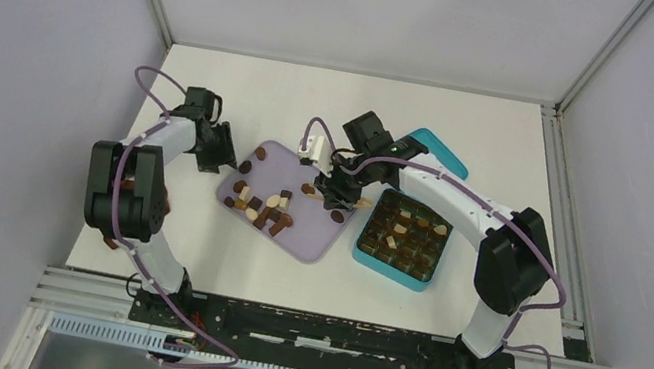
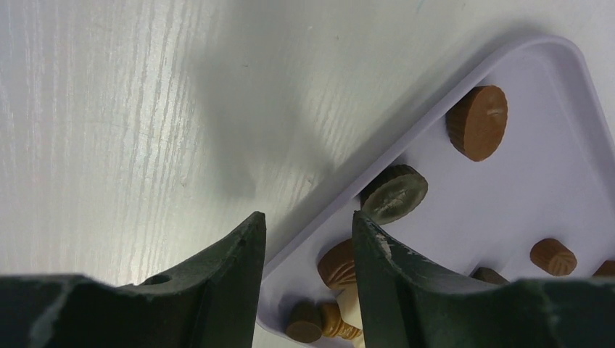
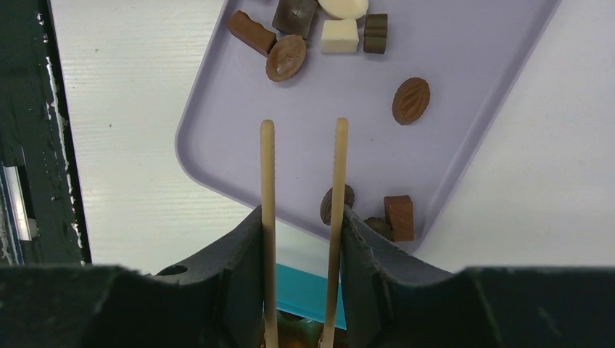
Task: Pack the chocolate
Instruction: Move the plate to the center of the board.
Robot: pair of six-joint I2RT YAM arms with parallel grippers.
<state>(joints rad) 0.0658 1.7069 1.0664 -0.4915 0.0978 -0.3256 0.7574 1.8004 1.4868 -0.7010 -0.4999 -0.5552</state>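
Wooden tongs (image 3: 267, 174) in right pincer (image 3: 301, 225) hover over lilac tray (image 3: 450, 87), seemingly empty.

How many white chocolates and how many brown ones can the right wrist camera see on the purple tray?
White chocolates: 2
Brown chocolates: 8, one partly hidden
Total: 10
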